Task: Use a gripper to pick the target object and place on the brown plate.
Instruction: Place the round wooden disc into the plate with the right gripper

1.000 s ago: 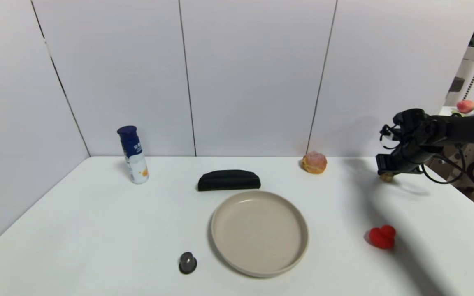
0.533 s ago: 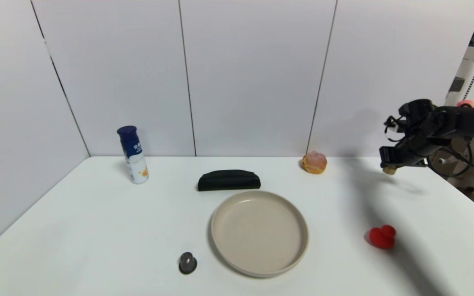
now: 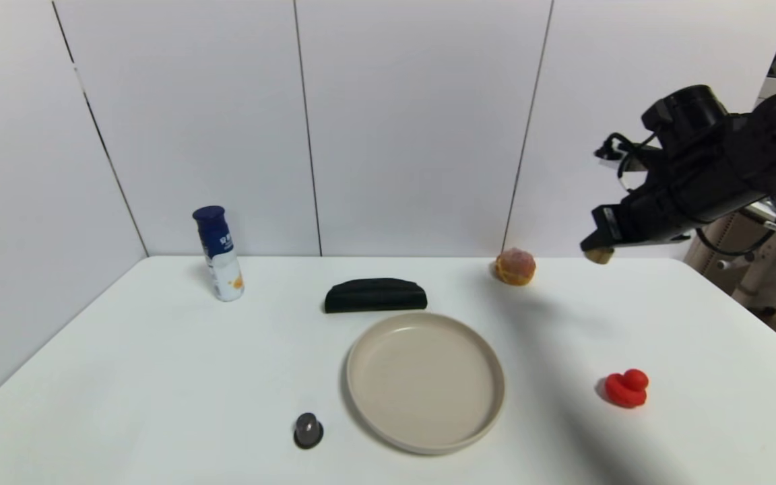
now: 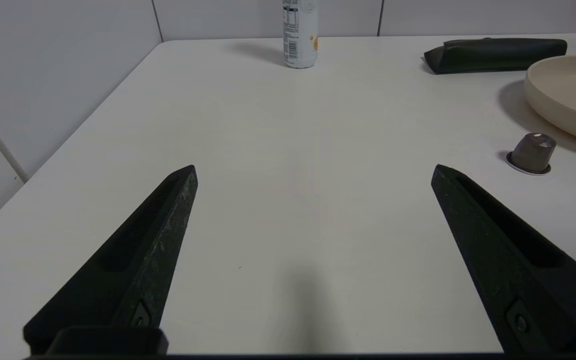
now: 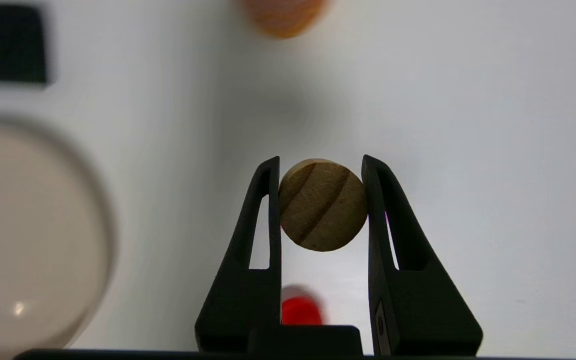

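My right gripper (image 3: 598, 250) is shut on the small tan wooden cylinder (image 3: 599, 256) and holds it high above the table's back right. In the right wrist view the cylinder (image 5: 322, 205) sits clamped between the two black fingers (image 5: 263, 220), its round grained face showing. The brown plate (image 3: 425, 381) lies at the table's front centre, well left of and below the gripper; it also shows in the right wrist view (image 5: 28, 230). My left gripper (image 4: 313, 172) is open and empty, low over bare table near the front left; it does not show in the head view.
An orange-pink puff pastry (image 3: 514, 266) sits at the back, just left of the right gripper. A red toy duck (image 3: 626, 388) lies front right. A black case (image 3: 374, 295) lies behind the plate. A blue-capped bottle (image 3: 219, 254) stands back left. A small grey capsule (image 3: 308, 430) sits left of the plate.
My right gripper has risen from the table with the wooden cylinder in it and moved left, toward the pastry. Nothing else has moved.
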You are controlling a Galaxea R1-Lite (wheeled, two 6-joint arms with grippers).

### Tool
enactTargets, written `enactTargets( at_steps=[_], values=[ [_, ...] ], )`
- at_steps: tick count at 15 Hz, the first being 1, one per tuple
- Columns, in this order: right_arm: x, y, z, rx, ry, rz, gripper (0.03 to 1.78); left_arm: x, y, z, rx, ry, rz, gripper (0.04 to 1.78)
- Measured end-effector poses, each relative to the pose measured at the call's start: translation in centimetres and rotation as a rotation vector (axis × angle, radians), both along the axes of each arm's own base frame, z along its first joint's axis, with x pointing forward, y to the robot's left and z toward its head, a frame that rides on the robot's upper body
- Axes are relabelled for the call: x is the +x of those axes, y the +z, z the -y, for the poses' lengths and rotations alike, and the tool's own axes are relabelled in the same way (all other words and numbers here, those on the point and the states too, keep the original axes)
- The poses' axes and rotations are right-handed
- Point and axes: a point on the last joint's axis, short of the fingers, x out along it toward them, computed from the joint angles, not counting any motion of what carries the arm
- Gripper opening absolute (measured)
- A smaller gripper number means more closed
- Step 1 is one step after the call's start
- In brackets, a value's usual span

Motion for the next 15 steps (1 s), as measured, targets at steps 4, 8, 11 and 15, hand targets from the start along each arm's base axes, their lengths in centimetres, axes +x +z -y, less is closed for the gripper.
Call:
enactTargets(
  at_steps=[4,8,11,15],
  values=[
    [-6.4,-0.1,-8.5,0.001,0.299,-0.029,0.46,0.0,0.0,0.0,0.0,0.0,0.0,1.69],
    [-9.8,-2.6,-12.2,0.026,0.49,-0.07,0.46,0.0,0.0,0.0,0.0,0.0,0.001,1.69],
    [-10.4,-4.0,-13.5,0.022,0.544,-0.117,0.46,0.0,0.0,0.0,0.0,0.001,0.0,1.69],
    [-9.3,-5.3,-15.2,0.039,0.564,-0.079,0.93,0.0,0.0,0.0,0.0,0.001,0.0,1.69]
  ],
)
